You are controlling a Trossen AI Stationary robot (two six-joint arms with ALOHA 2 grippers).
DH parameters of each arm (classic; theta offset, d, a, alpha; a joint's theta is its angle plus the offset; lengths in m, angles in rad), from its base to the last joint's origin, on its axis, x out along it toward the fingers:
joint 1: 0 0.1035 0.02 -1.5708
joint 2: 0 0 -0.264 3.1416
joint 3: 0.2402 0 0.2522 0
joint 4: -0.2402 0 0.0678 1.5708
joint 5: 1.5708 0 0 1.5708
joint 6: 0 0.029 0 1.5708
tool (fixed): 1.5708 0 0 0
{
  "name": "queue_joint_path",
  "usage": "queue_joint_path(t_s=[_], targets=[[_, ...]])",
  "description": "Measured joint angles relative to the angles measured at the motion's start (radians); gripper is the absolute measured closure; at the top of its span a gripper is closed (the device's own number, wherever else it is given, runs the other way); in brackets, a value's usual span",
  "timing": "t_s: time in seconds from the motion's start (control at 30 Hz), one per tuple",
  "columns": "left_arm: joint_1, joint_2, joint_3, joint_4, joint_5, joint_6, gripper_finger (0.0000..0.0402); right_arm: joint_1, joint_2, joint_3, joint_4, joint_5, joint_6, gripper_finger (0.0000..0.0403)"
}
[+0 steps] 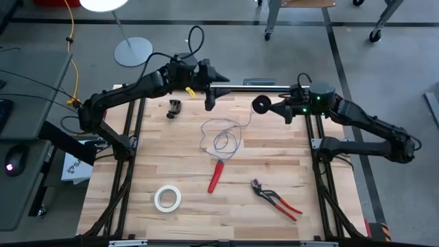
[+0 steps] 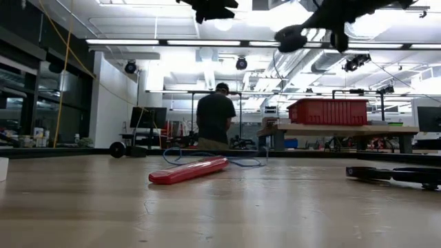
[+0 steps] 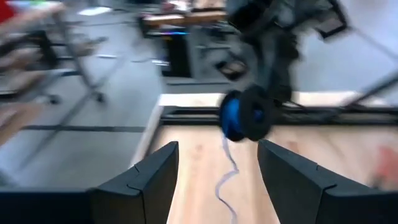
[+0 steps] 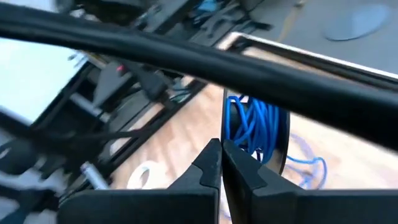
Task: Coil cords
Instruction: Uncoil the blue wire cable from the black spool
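A small black spool [image 1: 260, 104] wound with blue wire hangs in the air over the table's far right part, with my right gripper [image 1: 276, 107] shut on it. In the low view the spool [image 2: 292, 34] shows high above the tabletop. From it the thin blue-violet wire [image 1: 241, 123] drops slack to loose loops [image 1: 219, 140] lying on the wood at mid-table. My left gripper [image 1: 209, 92] hovers open over the far edge, left of the spool, with nothing between its fingers. In the left wrist view its fingers point toward the spool [image 3: 245, 115]. My right gripper pinches the spool by one black flange [image 4: 224, 127], at its rim, between the two fingertips. The fingers come nearly level from the table's right side. The spool is lifted clear and stands on edge, with the wire trailing slack below it down to the table.
A red-handled tool [image 1: 215, 175] lies just near of the loops. Red-handled pliers [image 1: 276, 199] lie at the near right, a white tape roll [image 1: 167, 197] at the near left, and a small black object [image 1: 174, 108] at the far left. A person [image 2: 215, 117] stands in the room behind.
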State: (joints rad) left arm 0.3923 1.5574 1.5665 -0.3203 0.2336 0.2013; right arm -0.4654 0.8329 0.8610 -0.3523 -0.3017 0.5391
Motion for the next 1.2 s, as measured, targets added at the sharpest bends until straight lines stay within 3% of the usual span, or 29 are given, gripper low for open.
queue_joint_path(t_s=[0.2,0.53,0.7,0.97,1.2], targets=[[0.011,0.000,0.000,-0.048,0.244,-0.006,0.0188,0.071,0.081,0.085,0.015,-0.058,-0.038,0.0403],[0.020,0.048,-0.001,-0.137,0.268,-0.111,0.0188,0.102,0.165,0.236,0.029,-0.105,-0.077,0.0403],[0.024,0.069,0.000,-0.063,0.360,-0.197,0.0188,0.102,0.182,0.289,0.029,-0.104,-0.103,0.0403],[0.013,0.089,0.002,0.107,0.366,-0.240,0.0188,0.102,0.189,0.300,0.028,-0.104,-0.092,0.0403],[0.015,0.098,0.000,0.104,0.236,-0.189,0.0188,0.102,0.189,0.300,0.028,-0.105,-0.077,0.0403]])
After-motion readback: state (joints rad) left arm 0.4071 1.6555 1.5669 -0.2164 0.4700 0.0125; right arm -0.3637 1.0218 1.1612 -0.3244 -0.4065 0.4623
